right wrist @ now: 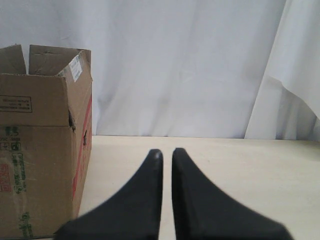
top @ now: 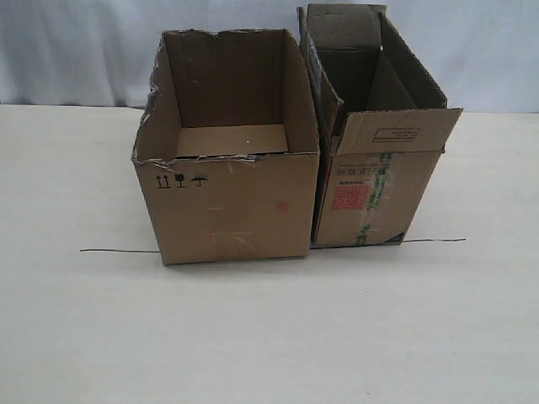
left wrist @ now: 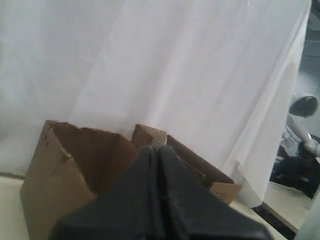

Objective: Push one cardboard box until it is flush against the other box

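The left gripper (left wrist: pixel 156 149) hung back from the cardboard box (top: pixel 223 206), its fingers (left wrist: pixel 140 185) pressed together. That wide carton stood on the table (top: pixel 269 337) right beside the other box (top: pixel 375 189), their upper edges seemingly touching and only a thin dark seam showing lower down. Closing it probably called for a slow, square push low on the left wall, away from the ragged rim, so the carton would not swivel. The right gripper (right wrist: pixel 167 152), its fingers (right wrist: pixel 145 205) a narrow slit apart, waited well clear of the boxes, out in front and to the right.
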